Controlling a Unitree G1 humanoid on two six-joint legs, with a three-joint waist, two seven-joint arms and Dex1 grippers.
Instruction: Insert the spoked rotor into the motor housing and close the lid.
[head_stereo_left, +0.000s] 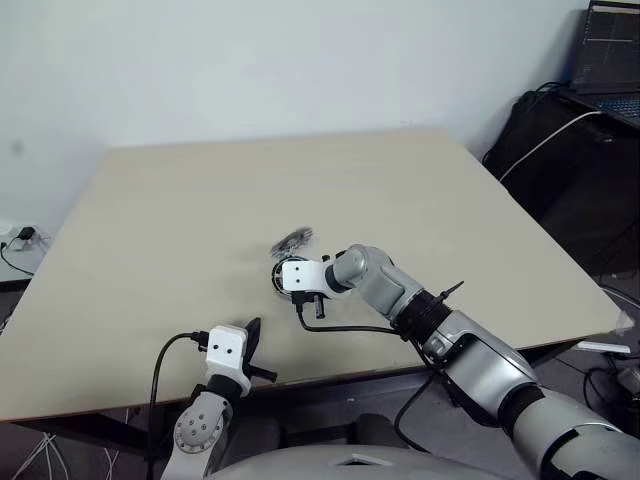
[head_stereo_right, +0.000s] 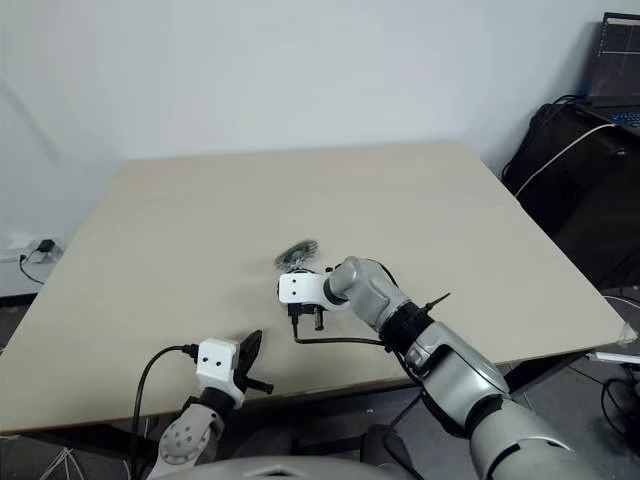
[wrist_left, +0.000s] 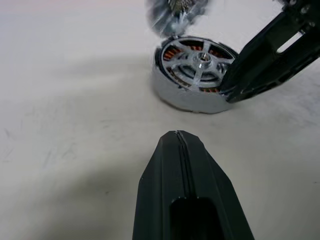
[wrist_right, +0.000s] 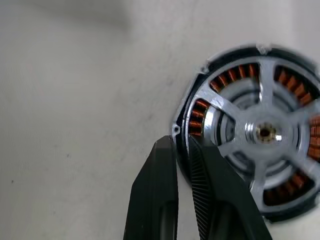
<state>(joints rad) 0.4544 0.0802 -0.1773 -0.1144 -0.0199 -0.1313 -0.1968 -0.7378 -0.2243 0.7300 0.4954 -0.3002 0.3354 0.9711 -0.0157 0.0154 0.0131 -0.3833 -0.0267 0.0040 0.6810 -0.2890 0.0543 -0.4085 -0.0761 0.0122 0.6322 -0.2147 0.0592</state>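
The spoked rotor (wrist_right: 262, 132) sits inside the motor housing (wrist_left: 192, 102), with copper windings visible through the gaps between its spokes. The assembly rests near the middle of the table (head_stereo_left: 180, 220).

The right gripper (wrist_right: 182, 147) points down at the housing rim, its two fingers nearly together and pinching the rim edge: one finger outside the wall, the other just inside it, over the windings. The grip appears to be on the housing wall rather than on a spoke.

Step in hand, as judged: seating the rotor. Keep the pinch shallow and clear of the windings. Confirm that the rotor lies flat and centred on the hub before letting go.

The lid (head_stereo_left: 293, 239), a shiny blurred shape, lies just beyond the housing, on the far side from the robot. It is close enough to be knocked as the right arm pulls away.

The left gripper (wrist_left: 179, 137) is fully closed and holds nothing. It hovers near the housing on the robot's side, and nothing lies between them.
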